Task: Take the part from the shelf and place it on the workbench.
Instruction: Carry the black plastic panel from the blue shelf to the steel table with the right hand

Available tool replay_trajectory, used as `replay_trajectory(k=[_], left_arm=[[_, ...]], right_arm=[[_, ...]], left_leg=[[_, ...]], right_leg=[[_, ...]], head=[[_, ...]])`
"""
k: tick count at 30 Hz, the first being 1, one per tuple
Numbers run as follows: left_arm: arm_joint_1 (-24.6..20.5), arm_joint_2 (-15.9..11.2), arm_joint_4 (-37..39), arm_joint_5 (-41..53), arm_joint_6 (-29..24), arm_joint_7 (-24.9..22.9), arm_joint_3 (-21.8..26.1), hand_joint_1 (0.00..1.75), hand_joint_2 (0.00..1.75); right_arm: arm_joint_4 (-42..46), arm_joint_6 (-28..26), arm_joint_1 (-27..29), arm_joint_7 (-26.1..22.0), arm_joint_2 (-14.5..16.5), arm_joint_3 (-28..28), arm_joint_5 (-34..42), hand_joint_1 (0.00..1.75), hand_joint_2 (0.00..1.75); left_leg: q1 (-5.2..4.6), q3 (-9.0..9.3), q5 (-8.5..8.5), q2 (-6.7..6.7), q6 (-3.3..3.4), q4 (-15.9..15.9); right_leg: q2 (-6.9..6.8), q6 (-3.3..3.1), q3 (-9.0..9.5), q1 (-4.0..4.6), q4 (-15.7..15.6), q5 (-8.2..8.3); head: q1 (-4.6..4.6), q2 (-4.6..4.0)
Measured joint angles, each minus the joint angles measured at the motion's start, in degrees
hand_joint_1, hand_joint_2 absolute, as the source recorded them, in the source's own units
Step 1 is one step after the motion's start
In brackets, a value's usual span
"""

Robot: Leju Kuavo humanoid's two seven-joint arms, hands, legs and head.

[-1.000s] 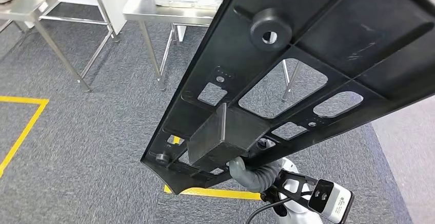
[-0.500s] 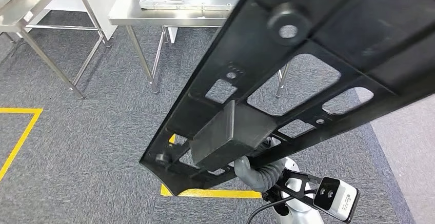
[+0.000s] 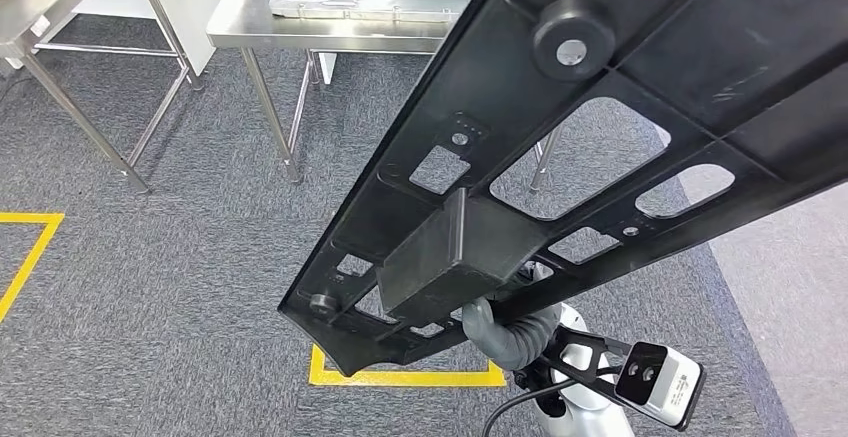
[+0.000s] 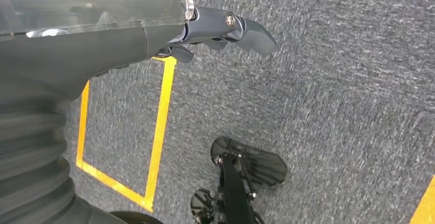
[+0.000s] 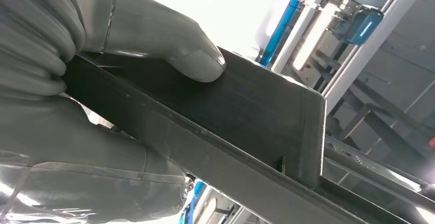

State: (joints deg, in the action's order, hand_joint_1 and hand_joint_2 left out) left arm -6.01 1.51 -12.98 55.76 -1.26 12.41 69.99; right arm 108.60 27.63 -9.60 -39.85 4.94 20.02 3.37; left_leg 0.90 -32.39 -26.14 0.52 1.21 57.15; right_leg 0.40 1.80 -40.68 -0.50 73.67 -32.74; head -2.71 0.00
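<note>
A: From the head, we see our right hand under the long black part, held above carpet, the steel worktop ahead.

B: Left wrist: our left hand hangs with nothing in it, fingers loosely apart. Right wrist: the thumb clamps the part's block.

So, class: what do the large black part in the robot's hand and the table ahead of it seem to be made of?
Black part: probably moulded plastic, matte, judging by its ribs, cut-outs, a round boss and faint scuffs; the right hand grips it.
Table: looks like stainless steel, with a brushed reflective top and thin shiny legs.
</note>
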Motion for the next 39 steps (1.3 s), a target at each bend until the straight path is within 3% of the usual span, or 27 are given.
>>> replay_trajectory(k=[2, 4, 6, 9, 11, 13, 14, 15, 16, 18, 20, 22, 24, 26, 28, 29, 30, 31, 33, 34, 35, 39], left_arm=[[-0.02, 0.00, 0.00, -0.01, 0.04, -0.01, 0.00, 0.00, 1.75], [-0.04, -0.02, 0.00, -0.04, 0.20, 0.03, 0.00, 0.00, 1.75], [-0.04, -0.09, 0.00, -0.11, 0.45, 0.10, 0.00, 0.00, 1.75], [-0.15, -0.23, -0.01, -0.22, 0.69, 0.26, 0.00, 0.00, 1.75], [-0.13, -0.29, 0.00, -0.28, 0.73, 0.32, 0.00, 0.00, 1.75], [0.09, -0.32, 0.00, -0.32, 0.72, 0.32, 0.00, 0.00, 1.75], [0.23, -0.34, 0.00, -0.33, 0.72, 0.32, 0.00, 0.00, 1.75], [0.35, -0.36, 0.00, -0.33, 0.72, 0.32, 0.00, 0.00, 1.75], [0.43, -0.38, 0.00, -0.33, 0.72, 0.32, 0.00, 0.00, 1.75], [0.53, -0.46, 0.00, -0.32, 0.72, 0.33, 0.00, 0.00, 1.75], [0.57, -0.58, 0.00, -0.28, 0.72, 0.36, 0.00, 0.00, 1.75], [0.59, -0.66, 0.00, -0.18, 0.66, 0.38, 0.00, 0.00, 1.75], [0.61, -0.66, 0.00, -0.10, 0.56, 0.39, 0.00, 0.00, 1.75], [0.53, -0.64, 0.00, -0.08, 0.39, 0.40, 0.00, 0.00, 1.75], [0.49, -0.63, 0.00, -0.05, 0.20, 0.39, 0.00, 0.00, 1.75], [0.51, -0.63, 0.00, -0.04, 0.15, 0.38, 0.00, 0.00, 1.75], [0.53, -0.62, 0.00, -0.03, 0.11, 0.37, 0.00, 0.00, 1.75], [0.55, -0.60, 0.00, -0.02, 0.09, 0.36, 0.00, 0.00, 1.75], [0.54, -0.54, 0.00, 0.01, 0.08, 0.35, 0.00, 0.00, 1.75], [0.48, -0.51, 0.00, 0.02, 0.08, 0.34, 0.00, 0.00, 1.75], [0.40, -0.51, 0.00, 0.02, 0.07, 0.31, 0.00, 0.00, 1.75], [0.16, -0.55, 0.00, 0.02, 0.07, 0.19, 0.00, 0.00, 1.75]], right_arm=[[0.01, 0.00, -0.03, 0.01, 0.01, -0.05, 0.00, 1.71, 1.75], [0.01, -0.01, -0.09, 0.00, 0.02, -0.09, 0.02, 1.71, 1.75], [0.01, -0.02, -0.10, -0.01, 0.02, -0.18, 0.05, 1.71, 1.75], [0.04, 0.01, -0.10, -0.01, 0.12, -0.35, 0.07, 1.71, 1.75], [0.04, 0.02, -0.11, 0.00, 0.31, -0.40, 0.08, 1.71, 1.75], [0.03, 0.02, -0.05, 0.01, 0.43, -0.43, 0.08, 1.71, 1.75], [0.02, 0.02, 0.00, 0.01, 0.45, -0.44, 0.07, 1.71, 1.75], [0.02, 0.02, 0.03, 0.01, 0.46, -0.47, 0.07, 1.71, 1.75], [0.01, 0.02, 0.04, 0.01, 0.48, -0.50, 0.07, 1.71, 1.75], [0.00, 0.01, 0.04, 0.01, 0.54, -0.61, 0.08, 1.71, 1.75], [0.00, 0.03, 0.04, 0.01, 0.61, -0.72, 0.15, 1.71, 1.75], [0.03, 0.09, 0.07, 0.02, 0.64, -0.85, 0.22, 1.71, 1.75], [0.07, 0.14, 0.07, 0.02, 0.65, -1.03, 0.26, 1.71, 1.75], [0.09, 0.16, -0.01, -0.01, 0.66, -1.22, 0.27, 1.71, 1.75], [0.06, 0.16, 0.04, -0.02, 0.65, -1.39, 0.25, 1.71, 1.75], [0.04, 0.14, 0.10, -0.01, 0.64, -1.49, 0.22, 1.71, 1.75], [0.02, 0.12, 0.14, -0.01, 0.64, -1.57, 0.21, 1.71, 1.75], [0.01, 0.10, 0.14, -0.01, 0.63, -1.64, 0.20, 1.71, 1.75], [-0.01, 0.07, 0.14, -0.02, 0.63, -1.72, 0.18, 1.71, 1.75], [-0.04, 0.05, 0.09, -0.01, 0.63, -1.75, 0.16, 1.71, 1.75], [-0.08, 0.04, 0.08, 0.00, 0.63, -1.79, 0.14, 1.71, 1.75], [-0.13, -0.03, 0.13, 0.01, 0.65, -1.99, 0.11, 1.71, 1.75]], left_leg=[[0.00, 0.37, -0.32, 0.00, -0.24, 0.00], [-0.16, 0.67, -0.79, 0.02, -0.79, 0.02], [-0.26, 0.86, -1.11, 0.10, -1.51, -0.08], [-0.09, 0.87, -1.90, 0.14, -2.48, 0.91], [0.06, -1.86, -4.24, 0.00, -2.89, 6.36], [0.10, -6.67, -6.96, -0.02, -3.22, 14.43], [0.10, -8.47, -7.03, -0.03, -3.29, 16.83], [0.10, -9.19, -5.77, -0.03, -3.25, 16.97], [0.09, -8.68, -3.32, -0.04, -3.09, 14.60], [-0.11, -5.83, 1.64, -0.14, -2.42, 7.02], [-0.53, -3.63, 2.62, -0.23, -1.56, 2.45], [-0.69, -2.84, 1.53, -0.26, -0.82, 1.42], [-0.43, -1.85, 1.14, -0.32, -0.24, 0.58], [-0.22, -0.59, 0.71, -0.34, 0.18, -0.17], [-0.20, 0.24, 0.01, -0.34, 0.34, -0.32], [-0.19, 0.67, -0.39, -0.34, 0.30, -0.32], [-0.16, 1.22, -0.84, -0.36, 0.22, -0.31], [-0.10, 1.88, -1.32, -0.38, 0.07, -0.31], [0.04, 3.26, -2.36, -0.43, -0.43, -0.32], [0.06, 3.66, -2.78, -0.44, -0.74, -0.26], [0.05, 3.84, -3.16, -0.38, -1.10, -0.21], [0.02, 4.23, -4.08, -0.03, -2.31, 0.68]], right_leg=[[-0.34, -0.32, 3.63, -0.06, -7.62, 4.14], [-0.74, -0.94, 7.05, 0.22, -14.58, 6.30], [-0.72, -1.61, 7.74, 0.61, -16.13, 6.03], [-0.35, -2.68, 8.54, 0.39, -16.77, 5.96], [-0.33, -3.33, 9.44, 0.28, -17.16, 5.62], [-0.21, -3.69, 10.18, 0.45, -17.16, 4.88], [-0.05, -3.72, 10.69, 0.54, -17.15, 4.44], [0.12, -3.68, 11.35, 0.61, -17.14, 3.93], [0.28, -3.59, 12.18, 0.66, -17.14, 3.33], [0.41, -3.29, 13.86, 0.80, -17.19, 2.02], [0.51, -2.72, 14.66, 0.83, -17.28, 1.10], [0.59, -1.99, 14.74, 0.77, -17.02, 1.07], [0.44, -1.29, 13.94, 0.68, -14.78, 1.49], [0.27, -0.61, 10.56, 0.40, -9.05, 0.44], [0.20, -0.07, 5.53, 0.03, -2.44, -2.34], [0.16, 0.17, 3.50, -0.15, -0.56, -3.16], [0.08, 0.39, 2.36, -0.31, -0.56, -2.57], [-0.02, 0.54, 2.18, -0.45, -2.48, -0.56], [-0.33, 0.42, 3.79, -0.58, -9.64, 5.41], [-0.49, 0.10, 4.44, -0.44, -12.65, 6.89], [-0.61, -0.36, 4.74, -0.26, -14.39, 7.82], [-0.45, -2.16, 5.24, -0.06, -15.23, 7.69]], head=[[0.00, 0.00], [0.00, 0.00], [0.00, 0.00], [-0.01, 0.00], [-0.02, 0.00], [-0.02, 0.00], [-0.02, 0.00], [-0.02, 0.00], [-0.02, 0.00], [-0.02, 0.00], [-0.02, 0.00], [-0.03, 0.00], [-0.02, 0.00], [-0.01, 0.00], [-0.02, 0.00], [-0.02, 0.00], [-0.02, 0.00], [-0.02, 0.00], [-0.01, 0.00], [0.01, 0.00], [0.01, 0.00], [-0.01, 0.00]])
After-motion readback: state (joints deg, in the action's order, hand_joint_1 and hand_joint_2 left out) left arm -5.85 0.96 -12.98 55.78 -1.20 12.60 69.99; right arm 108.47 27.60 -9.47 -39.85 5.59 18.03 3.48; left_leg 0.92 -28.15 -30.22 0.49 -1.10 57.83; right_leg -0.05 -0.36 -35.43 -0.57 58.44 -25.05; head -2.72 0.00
